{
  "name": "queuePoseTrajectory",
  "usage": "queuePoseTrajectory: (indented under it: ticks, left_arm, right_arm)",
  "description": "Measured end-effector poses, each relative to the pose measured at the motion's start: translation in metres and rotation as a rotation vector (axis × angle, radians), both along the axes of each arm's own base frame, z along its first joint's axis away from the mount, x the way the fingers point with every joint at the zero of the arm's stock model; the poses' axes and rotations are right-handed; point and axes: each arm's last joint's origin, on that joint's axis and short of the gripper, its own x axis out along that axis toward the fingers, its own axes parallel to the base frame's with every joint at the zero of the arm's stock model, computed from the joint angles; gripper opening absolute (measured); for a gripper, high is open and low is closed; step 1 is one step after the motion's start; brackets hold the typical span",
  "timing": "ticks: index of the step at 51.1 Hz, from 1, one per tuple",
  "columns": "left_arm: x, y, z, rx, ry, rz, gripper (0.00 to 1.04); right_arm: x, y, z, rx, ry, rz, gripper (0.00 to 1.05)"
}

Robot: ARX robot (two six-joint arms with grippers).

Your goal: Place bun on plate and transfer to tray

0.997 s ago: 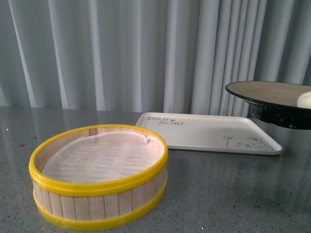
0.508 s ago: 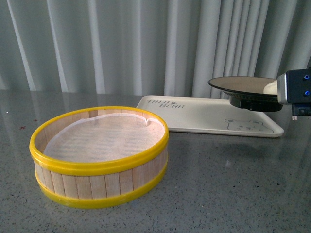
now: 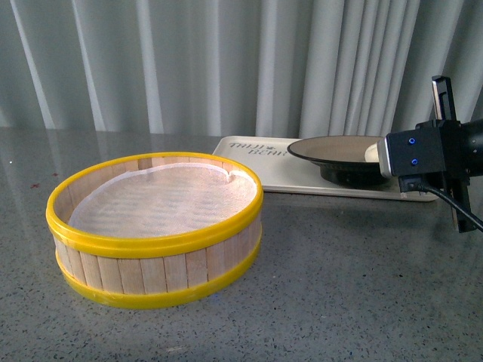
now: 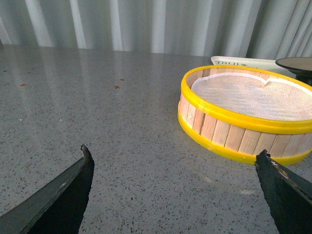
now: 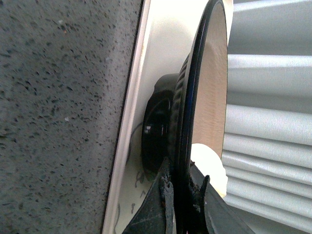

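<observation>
One step left: we have the plate down over the tray, not yet let go.
Our right gripper point(image 5: 183, 195) pinches the rim of the plate point(image 3: 336, 151), the bun point(image 5: 209, 163) riding on it, its foot at the tray point(image 3: 302, 177); our left gripper point(image 4: 175, 183) gapes wide and empty near the steamer basket point(image 3: 155, 226).

tray point(image 3: 283, 167) w/ grey lettering, partly hidden, not legible, no other text
</observation>
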Motion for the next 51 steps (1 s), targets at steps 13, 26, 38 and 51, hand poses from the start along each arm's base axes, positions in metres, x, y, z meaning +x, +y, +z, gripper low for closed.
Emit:
queuePoseTrajectory:
  ticks: [13, 26, 38, 51]
  left_arm:
    - [0.0, 0.0, 0.0, 0.0, 0.0, 0.0, 0.98]
    - [0.0, 0.0, 0.0, 0.0, 0.0, 0.0, 0.98]
    - [0.0, 0.0, 0.0, 0.0, 0.0, 0.0, 0.98]
    - [0.0, 0.0, 0.0, 0.0, 0.0, 0.0, 0.98]
  right_arm:
    - [0.02, -0.01, -0.006, 0.0, 0.002, -0.019, 0.02]
    - [0.032, -0.01, -0.013, 0.017, -0.01, -0.028, 0.02]
    - [0.027, -0.002, -0.019, 0.043, -0.023, -0.041, 0.36]
    - [-0.014, 0.022, 0.009, 0.221, 0.023, -0.109, 0.76]
